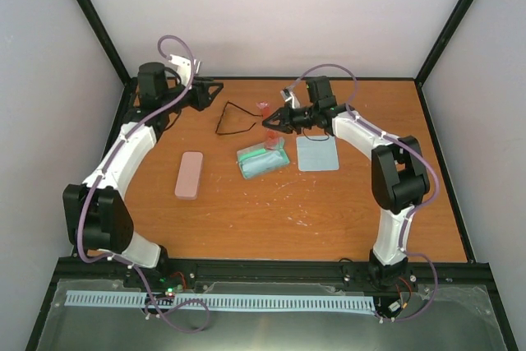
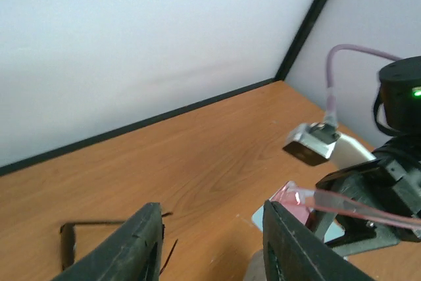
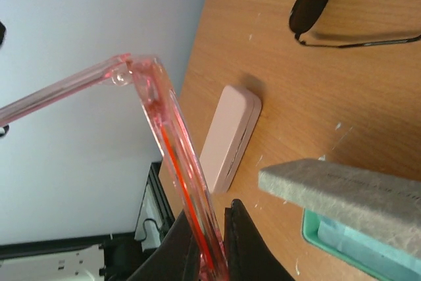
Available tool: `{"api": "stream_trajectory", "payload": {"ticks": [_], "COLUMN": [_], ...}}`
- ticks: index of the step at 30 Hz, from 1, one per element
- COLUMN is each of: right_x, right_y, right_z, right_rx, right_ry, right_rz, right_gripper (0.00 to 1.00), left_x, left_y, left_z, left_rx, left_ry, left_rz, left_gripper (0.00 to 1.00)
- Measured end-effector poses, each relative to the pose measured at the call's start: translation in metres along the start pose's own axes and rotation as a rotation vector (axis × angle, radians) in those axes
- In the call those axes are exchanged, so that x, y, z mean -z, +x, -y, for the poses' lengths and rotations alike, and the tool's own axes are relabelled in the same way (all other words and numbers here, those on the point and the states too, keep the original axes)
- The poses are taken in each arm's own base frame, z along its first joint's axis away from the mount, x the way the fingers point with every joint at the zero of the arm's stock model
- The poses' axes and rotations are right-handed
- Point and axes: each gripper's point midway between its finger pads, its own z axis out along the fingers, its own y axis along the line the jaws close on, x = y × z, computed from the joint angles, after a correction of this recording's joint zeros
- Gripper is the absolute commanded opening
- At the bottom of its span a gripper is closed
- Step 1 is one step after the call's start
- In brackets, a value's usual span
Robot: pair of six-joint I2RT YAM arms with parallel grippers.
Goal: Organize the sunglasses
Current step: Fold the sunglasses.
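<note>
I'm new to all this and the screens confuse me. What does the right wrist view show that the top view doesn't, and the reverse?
Only the right wrist view: a close look at how the right gripper is shut on the pink glasses, hinge and all. Only the top view: the left gripper and a blue cloth. Both: those pink glasses, the dark sunglasses, the pink case and the open grey case, all but the pink glasses on the table.
</note>
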Motion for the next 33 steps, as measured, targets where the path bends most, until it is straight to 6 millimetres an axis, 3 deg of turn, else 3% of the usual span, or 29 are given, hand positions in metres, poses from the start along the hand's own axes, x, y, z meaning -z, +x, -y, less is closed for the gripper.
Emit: {"api": "stream_trajectory", "payload": {"ticks": [6,15,26,28,33], "right_x": [0.004,-0.001,-0.023,-0.022,-0.017], "right_y": [0.009,-0.013,-0.012,-0.015,-0.035], "right_z": [-0.013,-0.045,-0.030,-0.033,-0.056], "right_rx": [0.032,0.111,0.072,0.074,0.117], "right_ry": [-0.038,-0.099,-0.081,-0.085,-0.110], "right_rz": [-0.051,-0.051,-0.102,-0.094,-0.052], "right_gripper": [0.03,0.03,0.03,0.03,0.03], "left_x": [-0.011,-0.040,-0.050,-0.051,-0.056], "left_y": [-0.018,0.007,0.010,0.015,0.050], "left_z": [0.015,0.029,0.061,0.063,0.072], "left_rx": [0.004,0.080,0.091,0.092,0.124], "left_ry": [0.124,0.245,0.319,0.323,0.343], "left_rz": [0.030,-0.042,-0.055,-0.058,-0.119], "left_gripper": [0.41,0.41,0.41,0.41,0.41]}}
